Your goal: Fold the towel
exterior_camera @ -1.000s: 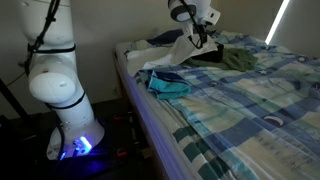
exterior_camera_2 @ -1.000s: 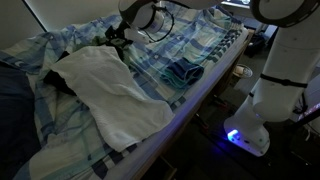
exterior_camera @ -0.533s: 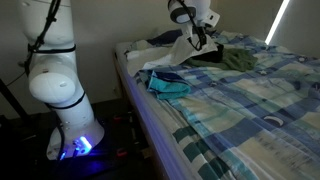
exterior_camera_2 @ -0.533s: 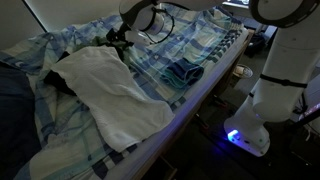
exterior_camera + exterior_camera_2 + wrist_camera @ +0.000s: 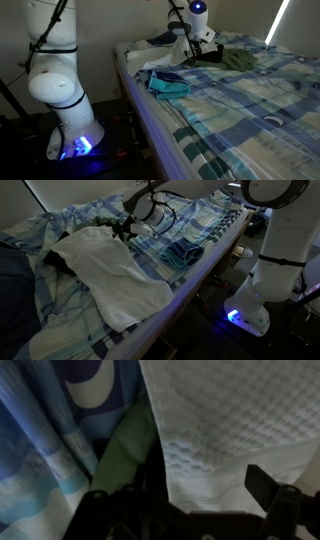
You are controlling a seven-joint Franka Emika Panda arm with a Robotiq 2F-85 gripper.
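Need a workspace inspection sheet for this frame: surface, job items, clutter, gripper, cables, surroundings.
Surface: bed with rumpled blue plaid bedding.
Job's things: towel lies unfolded and rumpled near the bed edge.
Clutter: teal cloth beside the towel; olive garment further in.
Grippers: gripper at the towel's far end; jaws stand apart in the wrist view.
Cables: cable looped along the arm.
Surroundings: robot base beside the bed, blue light at its foot; room is dim.

Place: home bedroom | cue: bed (image 5: 131, 86) covered with rumpled blue plaid bedspread (image 5: 250, 100)
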